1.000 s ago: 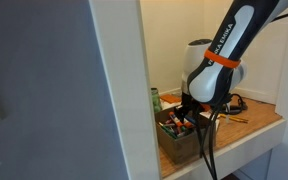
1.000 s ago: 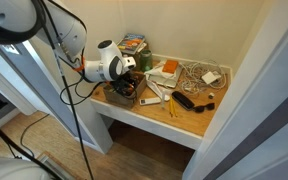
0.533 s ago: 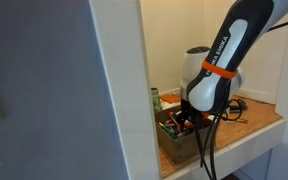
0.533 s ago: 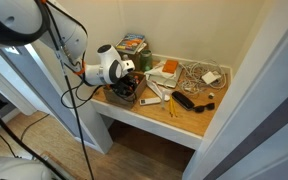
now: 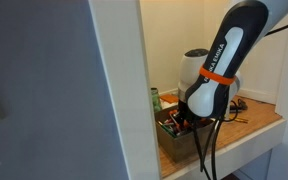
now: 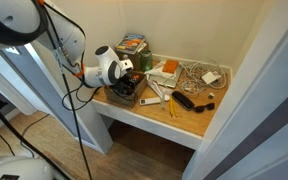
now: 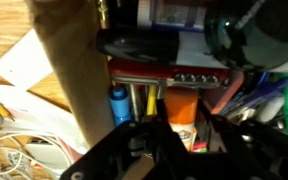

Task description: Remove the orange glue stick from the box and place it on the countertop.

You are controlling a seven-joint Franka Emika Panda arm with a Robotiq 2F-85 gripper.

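Exterior view, side-on: the arm leans into the alcove and the gripper is down at the top of the box, which sits near the front edge of the countertop. A green bottle stands just behind the box. You can't pick out the glue stick or the jaw gap here; both are hidden by the wrist.

Exterior view from above: the box is at one end of the countertop, with the gripper right over it. Tangled cables and other clutter lie further along, and there is bare wood toward the front edge. The stick is too small to tell here.

Wrist view: the orange glue stick stands in the box among pens, its orange end on a whitish printed body, with a blue marker just beside it. The gripper straddles the stick, with dark fingers on either side. You can't tell whether the pads touch it, so treat the grasp as unconfirmed.

Handling, as a judgement: the stick is likely light, rigid plastic, smooth and round, so it may slip or twist. Clamp across the body, not only on the orange end, since a cap could pull off. Use a moderate squeeze and lift straight up, because the neighbouring pens may drag along.
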